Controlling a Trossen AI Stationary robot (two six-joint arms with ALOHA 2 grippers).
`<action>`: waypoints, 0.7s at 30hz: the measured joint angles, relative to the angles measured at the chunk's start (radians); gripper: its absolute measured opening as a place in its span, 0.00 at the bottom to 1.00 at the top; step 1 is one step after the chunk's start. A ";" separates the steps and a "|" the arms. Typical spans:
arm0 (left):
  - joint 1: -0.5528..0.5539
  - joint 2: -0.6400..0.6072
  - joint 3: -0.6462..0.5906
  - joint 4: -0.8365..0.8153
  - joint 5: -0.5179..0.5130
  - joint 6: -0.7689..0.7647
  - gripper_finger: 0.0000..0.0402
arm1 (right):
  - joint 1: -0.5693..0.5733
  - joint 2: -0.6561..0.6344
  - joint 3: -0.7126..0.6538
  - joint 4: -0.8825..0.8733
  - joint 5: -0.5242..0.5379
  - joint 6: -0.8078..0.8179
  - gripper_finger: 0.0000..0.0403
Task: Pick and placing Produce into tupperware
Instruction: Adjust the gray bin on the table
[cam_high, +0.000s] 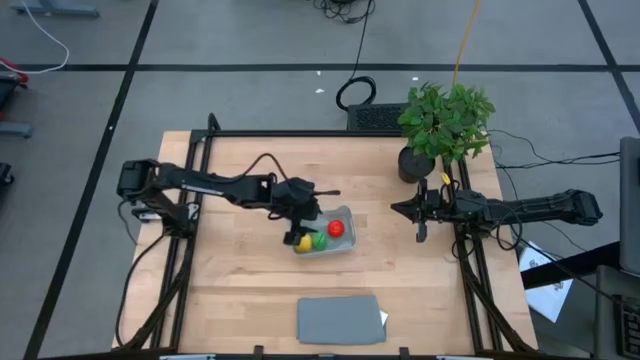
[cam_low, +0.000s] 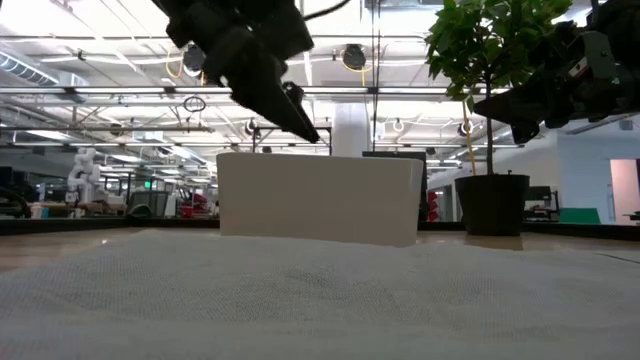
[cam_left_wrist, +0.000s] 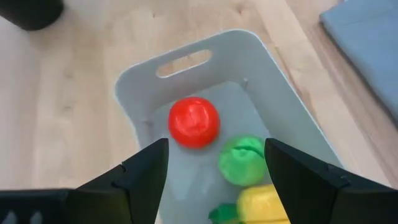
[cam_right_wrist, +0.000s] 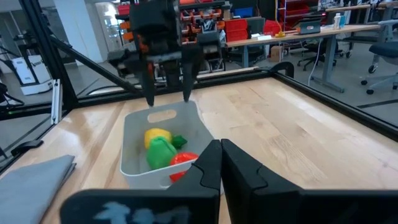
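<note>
Grey cloth (cam_high: 340, 319) lies nearest, tupperware (cam_high: 342, 243) mid-table beyond it.
Yellow (cam_left_wrist: 264, 203), green (cam_left_wrist: 242, 160) and red produce (cam_left_wrist: 194, 121) sit inside; left gripper (cam_right_wrist: 168, 98) hovers spread above, right gripper (cam_right_wrist: 220, 163) pressed together at right.

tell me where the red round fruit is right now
In the high view the red fruit lies inside the tupperware near the table's middle, beside the green piece, just right of the open left gripper.

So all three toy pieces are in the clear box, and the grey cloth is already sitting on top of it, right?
Not quite. The three pieces are in the box, but the high view shows the grey cloth lying flat on the table, apart from it.
</note>
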 joint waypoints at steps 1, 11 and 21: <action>0.000 -0.013 0.000 -0.006 -0.014 -0.001 0.67 | 0.000 0.000 0.000 -0.001 0.000 0.000 0.00; 0.020 -0.086 -0.008 -0.059 -0.123 0.002 0.39 | 0.000 0.002 0.000 -0.001 -0.002 0.000 0.00; 0.058 -0.450 -0.340 0.290 -0.097 -0.045 0.03 | 0.000 0.004 0.000 -0.007 -0.002 0.008 0.00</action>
